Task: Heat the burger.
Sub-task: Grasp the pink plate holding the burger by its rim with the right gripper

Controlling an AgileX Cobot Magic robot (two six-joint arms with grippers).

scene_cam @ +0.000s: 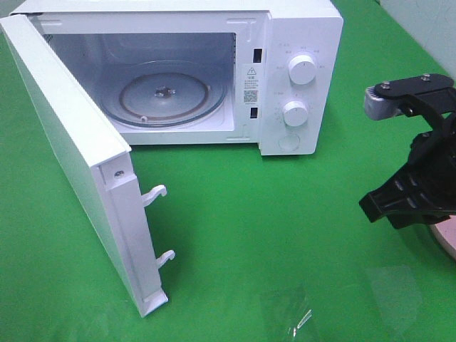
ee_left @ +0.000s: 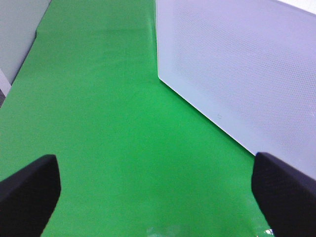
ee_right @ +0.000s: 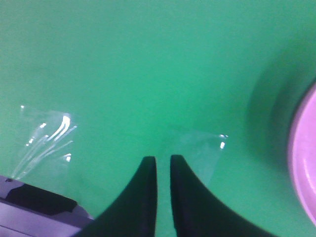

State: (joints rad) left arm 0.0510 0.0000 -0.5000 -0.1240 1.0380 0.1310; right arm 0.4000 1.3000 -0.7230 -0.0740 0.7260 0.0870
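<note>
Crinkled clear film [scene_cam: 296, 313] on green cloth [scene_cam: 271, 214].

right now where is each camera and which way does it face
Exterior high: above the front, looking down at the open microwave; right arm at the edge.
Left wrist: low, facing the door; both fingertips show.
Right wrist: looking down at the mat and plate; gripper nearly shut.
Shared: door, plate.

Green-covered counter [scene_cam: 285, 214] carries the open white microwave oven [scene_cam: 299, 43], clear plastic wrap pieces [scene_cam: 288, 310], and a pink round plate [scene_cam: 447, 239].
</note>
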